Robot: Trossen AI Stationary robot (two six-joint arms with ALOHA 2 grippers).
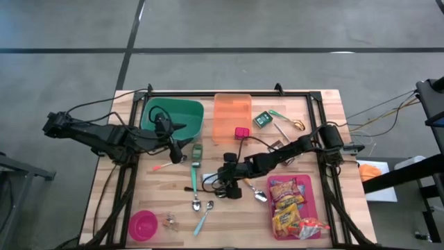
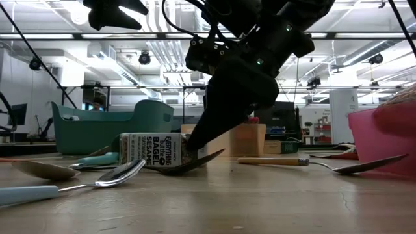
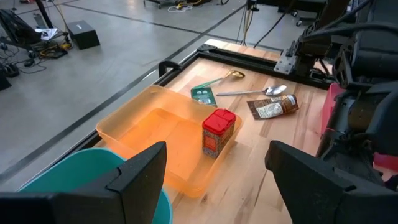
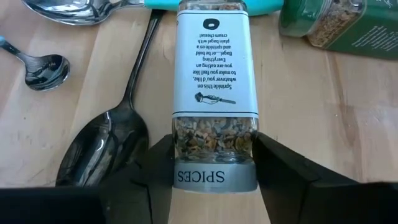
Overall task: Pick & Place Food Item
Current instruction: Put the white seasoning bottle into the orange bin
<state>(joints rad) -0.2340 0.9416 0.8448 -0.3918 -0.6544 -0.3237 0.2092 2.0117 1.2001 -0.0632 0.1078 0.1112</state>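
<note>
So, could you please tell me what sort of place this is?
Probably a robotics lab or workshop: a wooden table on bare concrete floor, strip lights over an open hall, and loose cables.

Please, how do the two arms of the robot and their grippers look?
Both arms, left arm and right arm, are dark, jointed, with black cables along them. Each gripper, left gripper and right gripper, has two flat, matte black, angular fingers.

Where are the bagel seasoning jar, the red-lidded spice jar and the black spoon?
bagel seasoning jar (image 4: 214, 74): right wrist view, white label.
red-lidded spice jar (image 3: 218, 120): left wrist view, red lid.
black spoon (image 4: 104, 149): right wrist view, bowl.
</note>
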